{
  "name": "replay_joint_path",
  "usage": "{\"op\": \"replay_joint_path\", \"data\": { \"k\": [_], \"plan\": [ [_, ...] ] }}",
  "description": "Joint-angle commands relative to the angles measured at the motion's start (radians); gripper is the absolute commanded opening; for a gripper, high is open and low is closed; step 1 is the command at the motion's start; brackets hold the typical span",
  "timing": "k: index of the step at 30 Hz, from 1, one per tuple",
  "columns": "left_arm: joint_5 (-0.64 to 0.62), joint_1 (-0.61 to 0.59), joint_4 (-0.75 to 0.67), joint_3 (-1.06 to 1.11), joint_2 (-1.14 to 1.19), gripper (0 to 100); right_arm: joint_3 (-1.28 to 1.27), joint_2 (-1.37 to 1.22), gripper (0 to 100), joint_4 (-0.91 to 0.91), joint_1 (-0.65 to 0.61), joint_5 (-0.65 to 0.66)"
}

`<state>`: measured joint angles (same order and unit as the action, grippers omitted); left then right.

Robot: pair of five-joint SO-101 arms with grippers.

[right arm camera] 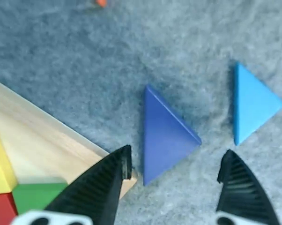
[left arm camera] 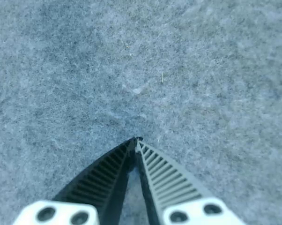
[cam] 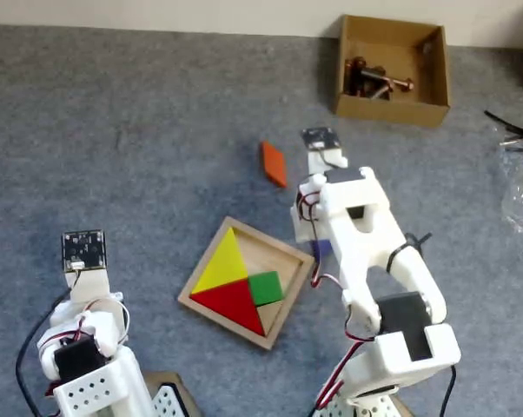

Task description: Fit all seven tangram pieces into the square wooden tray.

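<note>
The dark blue triangle (right arm camera: 166, 136) lies flat on the grey felt, right in the gap between the right arm's jaws. Those are spread wide and holding nothing. It sits closer to the finger by the wooden tray (right arm camera: 42, 140), whose corner is just beside that fingertip.

It looks like a thin painted wood piece, so I'd guess light, rigid and a bit slick. With no parallel sides it could squirt out if pinched on the slopes. My bet is one finger flat on the long edge and the other on the opposite corner, down low near the felt.

The light blue triangle (right arm camera: 251, 105) is just outside the other finger, apart from the dark one. The tray already has the yellow triangle (cam: 224, 261), red triangle (cam: 235, 304) and green square (cam: 265, 287), with bare wood on the side nearest these jaws. The orange parallelogram (cam: 274, 163) is well ahead of them.

The left arm's jaws are clenched tip to tip on nothing, over bare felt well away from the tray.
</note>
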<state>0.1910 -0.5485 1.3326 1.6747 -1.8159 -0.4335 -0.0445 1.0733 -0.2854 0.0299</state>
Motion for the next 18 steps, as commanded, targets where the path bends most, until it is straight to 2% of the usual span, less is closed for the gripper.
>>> {"op": "replay_joint_path", "data": {
  "k": [1, 5, 18],
  "plan": [
    [-0.009, 0.015, 0.005, 0.021, -0.005, 1, 0.062, 0.005, 28.6, 0.007, 0.008, 0.014],
    [-0.009, 0.015, 0.005, 0.021, -0.005, 1, 0.058, 0.005, 28.6, -0.059, 0.008, 0.014],
    [-0.009, 0.015, 0.005, 0.021, -0.005, 1, 0.064, -0.077, 28.5, -0.058, 0.007, 0.005]
  ]
}}
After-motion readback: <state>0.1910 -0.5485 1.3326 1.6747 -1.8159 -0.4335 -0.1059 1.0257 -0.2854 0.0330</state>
